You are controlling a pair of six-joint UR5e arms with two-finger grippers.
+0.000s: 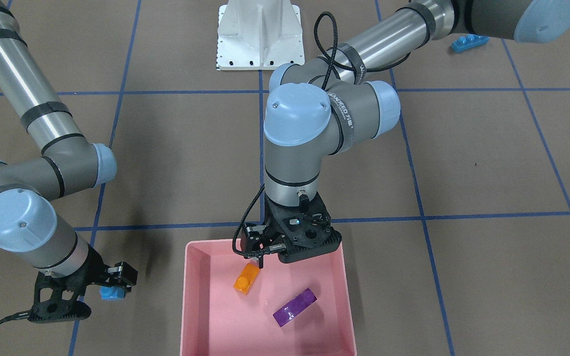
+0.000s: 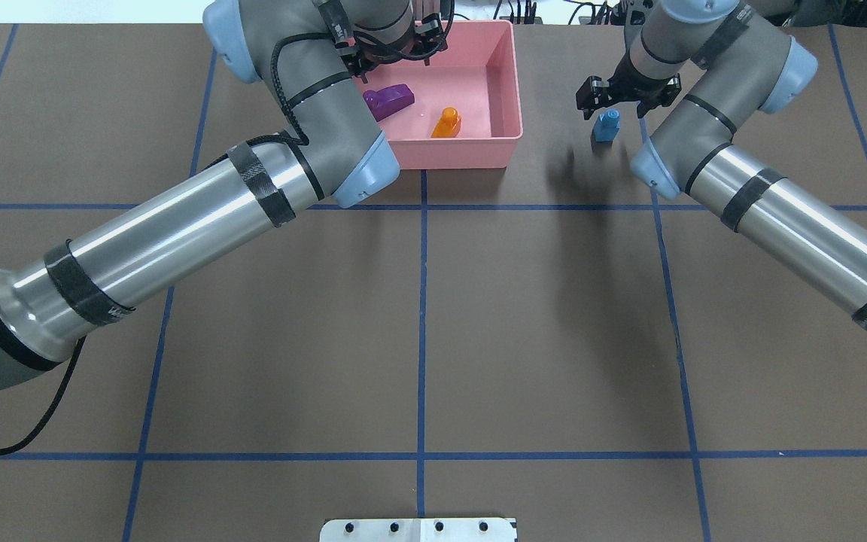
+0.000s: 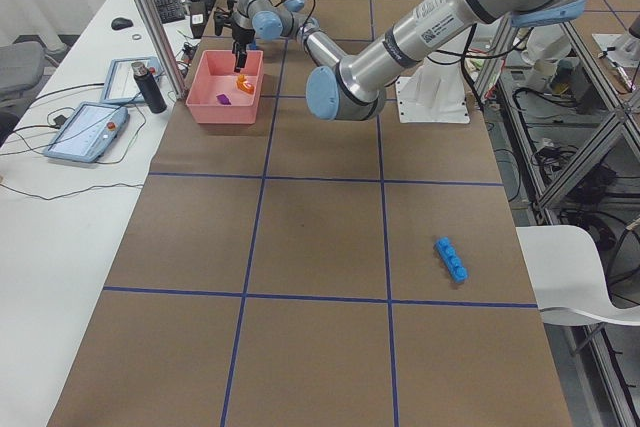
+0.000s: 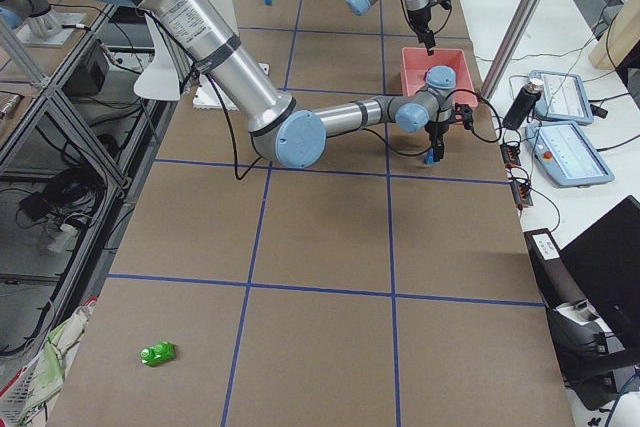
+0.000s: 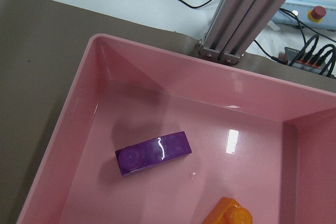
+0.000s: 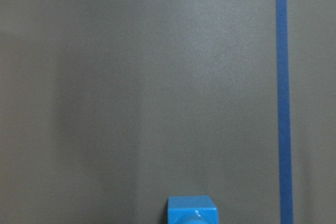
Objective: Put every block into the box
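The pink box (image 1: 189,301) sits near the table's far edge and holds the orange block (image 1: 247,278) and the long purple block (image 1: 294,307); the left wrist view shows both on the box's floor (image 5: 157,72). My left gripper (image 1: 260,258) hangs open well above the orange block, not touching it. To the box's side, my right gripper (image 1: 114,286) is open a little above the table, over the small light-blue block (image 2: 606,125). The long blue block (image 3: 451,259) and the green block (image 4: 158,353) lie far off on the table.
The white pedestal base (image 1: 260,34) stands at the robot's side of the table. An aluminium post (image 5: 247,14), a dark bottle (image 3: 150,87) and tablets stand on the white bench just beyond the box.
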